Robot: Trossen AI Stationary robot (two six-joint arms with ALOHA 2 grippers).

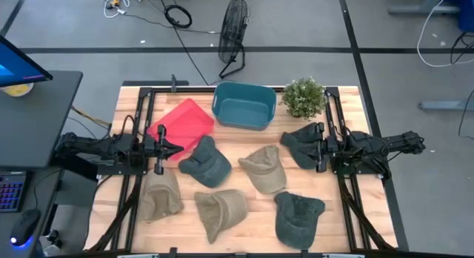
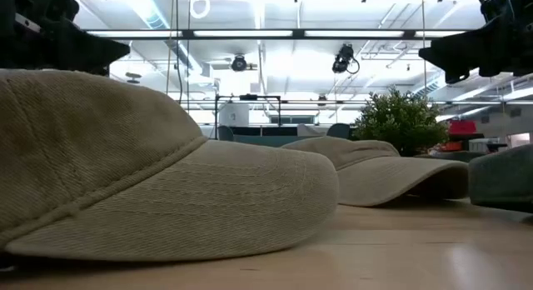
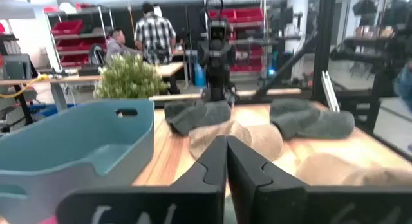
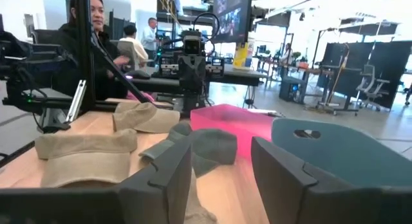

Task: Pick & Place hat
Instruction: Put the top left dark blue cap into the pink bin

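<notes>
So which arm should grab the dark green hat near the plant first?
The right. Its gripper sits with open fingers right at that dark green hat, beside the plant. The left gripper, fingers shut, is across the table by the red tray.

Crowded across the middle and front with six hats: dark green (image 1: 205, 163), tan (image 1: 264, 167), dark by the right rail (image 1: 299, 145), tan front left (image 1: 161, 193), tan front centre (image 1: 220, 210), dark front right (image 1: 298, 215). Blocked at the back by red tray (image 1: 183, 120), teal bin (image 1: 244, 105) and plant (image 1: 304, 97). Narrow bare wood between hats.
</notes>
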